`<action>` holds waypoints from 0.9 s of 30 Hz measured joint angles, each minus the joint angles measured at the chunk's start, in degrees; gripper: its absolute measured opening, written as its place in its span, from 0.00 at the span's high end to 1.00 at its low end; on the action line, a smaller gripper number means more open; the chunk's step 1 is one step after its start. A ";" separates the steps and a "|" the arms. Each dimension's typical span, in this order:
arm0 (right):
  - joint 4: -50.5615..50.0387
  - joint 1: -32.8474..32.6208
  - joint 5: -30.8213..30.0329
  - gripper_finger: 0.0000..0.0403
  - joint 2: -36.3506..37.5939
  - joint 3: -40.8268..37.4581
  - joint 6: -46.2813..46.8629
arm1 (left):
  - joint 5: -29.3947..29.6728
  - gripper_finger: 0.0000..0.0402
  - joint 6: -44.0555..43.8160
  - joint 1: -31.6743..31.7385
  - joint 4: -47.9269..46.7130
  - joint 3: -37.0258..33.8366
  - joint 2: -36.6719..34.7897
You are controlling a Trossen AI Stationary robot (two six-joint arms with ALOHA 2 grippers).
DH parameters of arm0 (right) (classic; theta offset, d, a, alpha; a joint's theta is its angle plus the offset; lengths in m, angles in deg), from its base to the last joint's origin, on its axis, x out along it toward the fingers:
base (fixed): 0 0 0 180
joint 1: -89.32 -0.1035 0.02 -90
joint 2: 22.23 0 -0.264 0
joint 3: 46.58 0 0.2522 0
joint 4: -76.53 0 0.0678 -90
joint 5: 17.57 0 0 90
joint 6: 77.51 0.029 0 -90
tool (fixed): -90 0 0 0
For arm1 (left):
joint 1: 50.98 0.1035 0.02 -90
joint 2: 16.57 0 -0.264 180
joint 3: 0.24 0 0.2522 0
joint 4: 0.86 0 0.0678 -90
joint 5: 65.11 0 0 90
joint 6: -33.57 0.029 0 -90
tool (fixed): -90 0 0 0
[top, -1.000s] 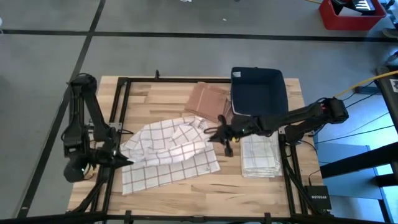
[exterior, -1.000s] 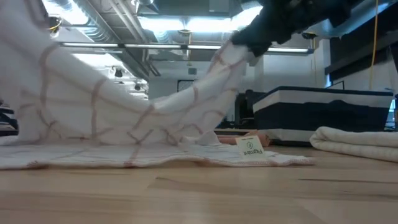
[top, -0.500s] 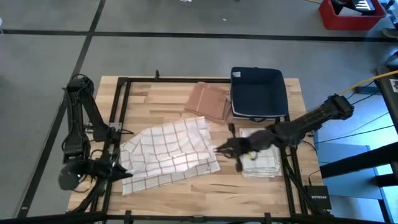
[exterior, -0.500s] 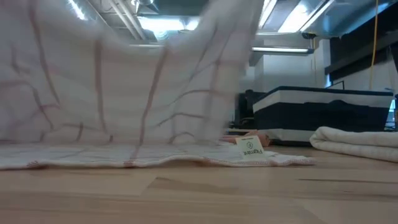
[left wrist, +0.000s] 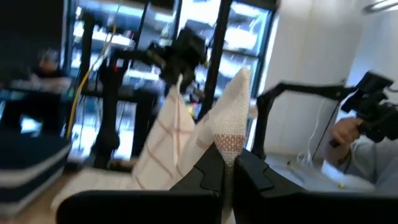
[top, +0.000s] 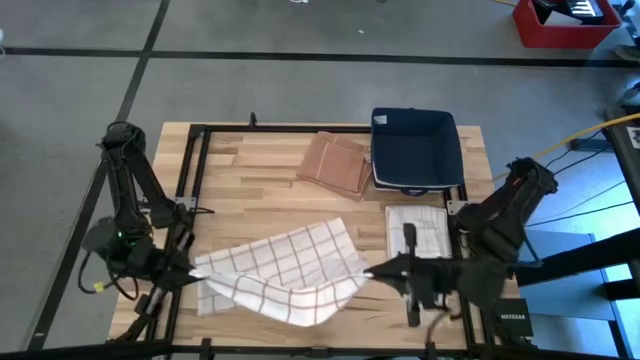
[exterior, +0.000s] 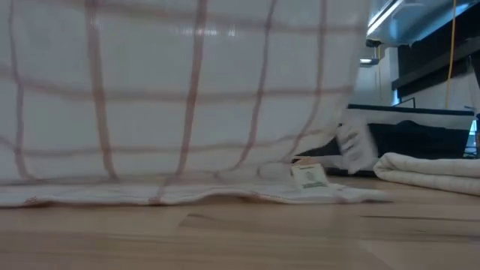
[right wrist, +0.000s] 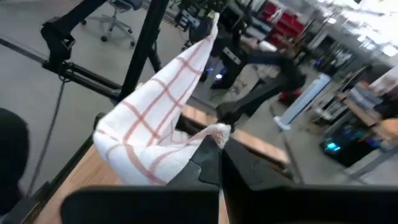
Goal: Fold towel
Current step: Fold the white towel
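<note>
Checked towel (top: 285, 270) with unreadable sewn label (exterior: 309, 178), corners clamped in left hand (top: 192, 272) and right hand (top: 372, 269).

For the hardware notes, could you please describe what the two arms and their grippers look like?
Both arms are black and slender, built of jointed segments. The left gripper and right gripper each end in two narrow dark fingers. Thin cables run along the left arm.

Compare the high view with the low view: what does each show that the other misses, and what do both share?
Only the high view shows the left gripper and right gripper, each shut on a corner of the checked towel, plus the brown cloth. Only the low view shows the towel's label and the ceiling lights. Both share the checked towel, the dark bin and the folded towel.
</note>
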 joint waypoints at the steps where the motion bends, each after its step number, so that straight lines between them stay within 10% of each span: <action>1: -0.70 -0.81 -1.78 0.99 -1.07 2.33 -1.24 | -1.55 0.99 2.38 0.54 2.19 0.04 0.00; 11: -2.33 -8.17 -16.15 0.99 -9.11 21.30 -12.62 | -11.29 0.99 12.50 4.76 5.18 4.92 0.00; 27: -2.22 -8.16 -21.41 0.99 -17.40 35.79 -20.33 | -17.16 0.99 17.86 11.72 4.47 10.33 0.59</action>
